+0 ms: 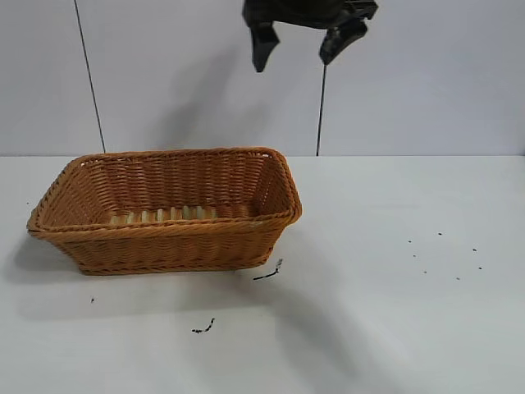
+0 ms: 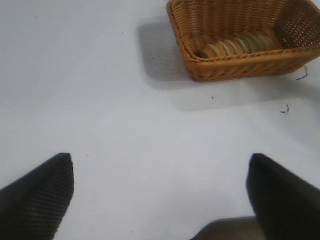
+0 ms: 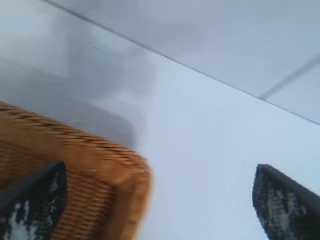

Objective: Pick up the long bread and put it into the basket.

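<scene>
Orange-brown woven basket [image 1: 164,238] holds seemingly pale, ridged long bread [image 1: 164,215].

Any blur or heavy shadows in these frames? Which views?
Right wrist view: motion-smeared, basket rim streaked, right gripper fingers soft. Exterior view: sharp; soft shadows fall from the basket onto the table, another on the back wall below the gripper. Left wrist view: the left gripper's near fingers blurred; basket and long bread fairly clear. No glare.

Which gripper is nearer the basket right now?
Right. The right gripper hangs open above the basket's far right corner, nothing held. The left gripper sits open over bare table, well away from the basket, where the long bread lies.
</scene>
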You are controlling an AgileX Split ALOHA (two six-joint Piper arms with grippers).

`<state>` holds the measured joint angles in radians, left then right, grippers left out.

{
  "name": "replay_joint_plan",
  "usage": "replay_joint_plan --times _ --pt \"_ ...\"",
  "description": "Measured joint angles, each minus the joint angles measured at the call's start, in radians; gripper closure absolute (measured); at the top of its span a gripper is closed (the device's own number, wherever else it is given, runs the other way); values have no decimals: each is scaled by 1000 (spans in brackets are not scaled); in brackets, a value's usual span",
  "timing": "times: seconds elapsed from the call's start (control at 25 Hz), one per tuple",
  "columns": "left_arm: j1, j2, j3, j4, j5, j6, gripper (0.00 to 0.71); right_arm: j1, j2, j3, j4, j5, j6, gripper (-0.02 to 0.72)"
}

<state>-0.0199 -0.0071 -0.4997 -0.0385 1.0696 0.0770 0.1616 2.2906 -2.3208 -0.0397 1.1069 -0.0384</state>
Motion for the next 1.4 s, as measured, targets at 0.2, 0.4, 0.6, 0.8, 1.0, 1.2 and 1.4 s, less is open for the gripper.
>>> replay_joint_plan --times 0.2,0.4,0.6,0.8,1.0,1.2,1.4 --pt "0 0 0 0 0 0 18 -100 -2 0 4 19 0 14" --pt "0 0 0 0 0 0 18 -142 -18 0 63 85 -15 14" --pt "0 0 0 0 0 0 18 -142 -44 36 79 107 -14 14" --pt "0 0 0 0 0 0 18 -142 -167 200 79 107 -17 14" --pt "0 0 0 0 0 0 18 -142 -375 453 59 107 -18 14" --pt "0 0 0 0 0 0 18 -142 -640 752 56 108 -18 14" --pt "0 0 0 0 0 0 18 -142 -935 1068 55 108 -18 14"
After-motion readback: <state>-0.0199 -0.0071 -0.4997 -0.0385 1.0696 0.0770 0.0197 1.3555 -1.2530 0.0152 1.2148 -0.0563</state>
